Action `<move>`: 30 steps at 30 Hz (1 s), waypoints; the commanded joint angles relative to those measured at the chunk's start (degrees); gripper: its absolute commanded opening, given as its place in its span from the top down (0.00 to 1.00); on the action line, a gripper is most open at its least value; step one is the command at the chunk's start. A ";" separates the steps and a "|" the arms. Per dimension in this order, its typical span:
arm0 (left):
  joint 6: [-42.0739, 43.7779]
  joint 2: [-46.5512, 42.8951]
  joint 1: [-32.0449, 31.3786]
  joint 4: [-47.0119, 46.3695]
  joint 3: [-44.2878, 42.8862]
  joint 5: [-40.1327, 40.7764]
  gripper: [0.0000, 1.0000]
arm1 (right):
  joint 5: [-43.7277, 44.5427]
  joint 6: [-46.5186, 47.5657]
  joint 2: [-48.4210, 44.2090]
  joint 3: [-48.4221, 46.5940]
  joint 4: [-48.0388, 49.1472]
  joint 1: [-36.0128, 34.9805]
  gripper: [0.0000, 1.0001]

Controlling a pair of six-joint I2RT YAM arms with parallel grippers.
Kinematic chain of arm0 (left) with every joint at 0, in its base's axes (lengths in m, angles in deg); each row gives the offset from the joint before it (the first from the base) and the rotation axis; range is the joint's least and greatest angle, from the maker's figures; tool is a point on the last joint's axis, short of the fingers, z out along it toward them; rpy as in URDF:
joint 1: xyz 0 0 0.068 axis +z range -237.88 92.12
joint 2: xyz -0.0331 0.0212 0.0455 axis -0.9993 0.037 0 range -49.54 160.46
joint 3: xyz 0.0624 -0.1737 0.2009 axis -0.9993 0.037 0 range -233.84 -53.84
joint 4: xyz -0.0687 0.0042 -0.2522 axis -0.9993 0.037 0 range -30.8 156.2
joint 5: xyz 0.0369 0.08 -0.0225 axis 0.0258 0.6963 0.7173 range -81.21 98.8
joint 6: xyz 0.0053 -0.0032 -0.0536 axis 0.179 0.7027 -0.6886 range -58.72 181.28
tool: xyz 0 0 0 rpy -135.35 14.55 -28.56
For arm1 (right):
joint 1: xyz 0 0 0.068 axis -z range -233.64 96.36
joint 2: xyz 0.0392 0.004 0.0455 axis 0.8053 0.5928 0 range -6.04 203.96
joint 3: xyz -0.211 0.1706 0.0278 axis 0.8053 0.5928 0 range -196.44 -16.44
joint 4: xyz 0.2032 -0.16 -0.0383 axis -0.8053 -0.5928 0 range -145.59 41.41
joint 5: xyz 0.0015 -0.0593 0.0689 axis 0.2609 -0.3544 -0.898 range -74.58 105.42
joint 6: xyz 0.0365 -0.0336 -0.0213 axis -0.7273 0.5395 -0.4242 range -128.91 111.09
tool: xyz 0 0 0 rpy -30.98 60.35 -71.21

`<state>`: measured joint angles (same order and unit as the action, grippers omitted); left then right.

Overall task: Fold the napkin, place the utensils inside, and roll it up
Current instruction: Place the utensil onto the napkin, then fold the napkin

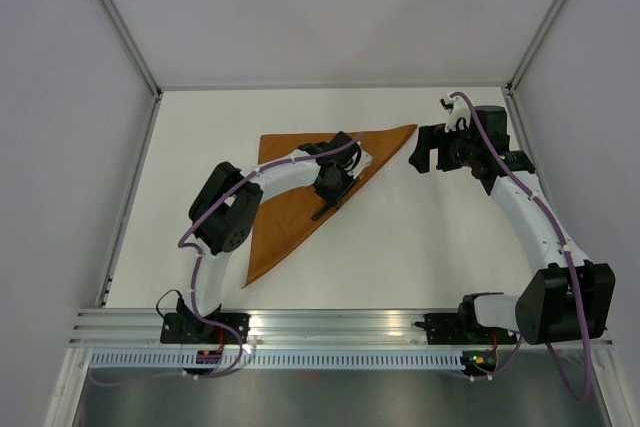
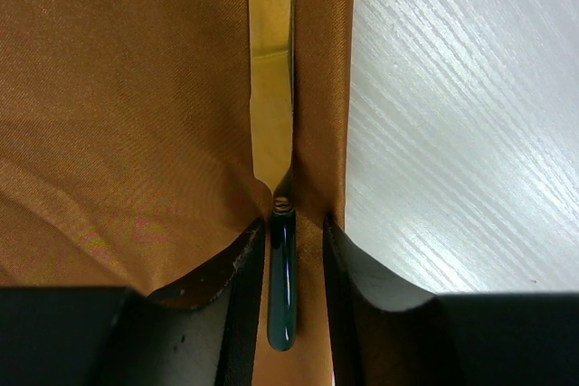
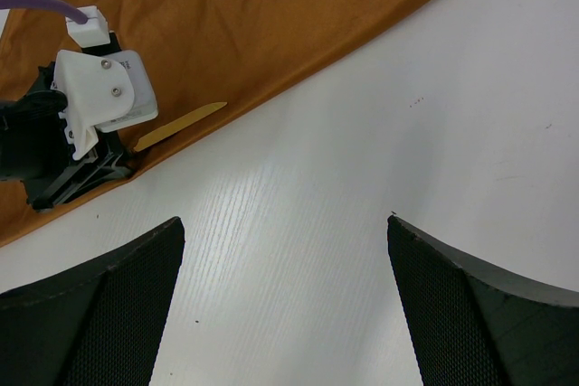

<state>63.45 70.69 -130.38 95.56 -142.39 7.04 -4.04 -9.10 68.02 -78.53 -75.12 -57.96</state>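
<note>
The napkin is lying flat on the white table, folded into 1 triangle. Its long edge is running from the far right corner down toward the near left corner.

The left arm is reaching across the cloth, and the left gripper is sitting low over the napkin, just inside that long edge. 1 utensil is lying there on the fabric, parallel to the edge and close beside it. It is showing a flat gold-coloured blade and a glossy dark green handle. The handle is resting between the 2 left fingers, with a sliver of orange cloth showing on each side of it. The jaws are therefore standing narrowly apart around the handle, not clamping it. Whether the fingertips are pressing the cloth cannot be told.

The right gripper is hanging over bare table near the napkin's far right corner, apart from the cloth. Its jaws are spread wide and holding nothing. In its wrist view, the blade is poking out from beneath the left gripper.
</note>
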 commanded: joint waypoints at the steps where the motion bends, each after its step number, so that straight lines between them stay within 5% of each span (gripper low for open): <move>1: -1.56 -2.80 -0.13 0.55 -2.59 -0.96 0.62 | 0.48 -0.34 -1.46 -1.11 0.51 -0.34 0.02; 14: -1.91 -6.14 0.05 0.03 -3.29 -2.72 0.55 | -0.40 -0.34 -1.20 -1.20 0.59 -0.25 0.02; 20: -9.19 -10.61 3.47 -0.41 -2.59 1.31 0.55 | -3.47 -0.34 -1.29 -2.51 0.16 -0.34 0.02; 24: -18.50 -23.75 8.65 -0.06 2.05 9.39 0.53 | -6.29 3.25 -0.41 -5.67 -1.07 -2.44 0.02; 30: -31.43 -46.54 18.76 1.60 13.75 12.04 0.51 | -6.64 11.25 1.35 -4.37 0.22 -17.53 0.03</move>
<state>44.42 34.47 -113.68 94.32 -131.35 15.56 -8.72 -2.93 69.13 -83.84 -75.81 -68.43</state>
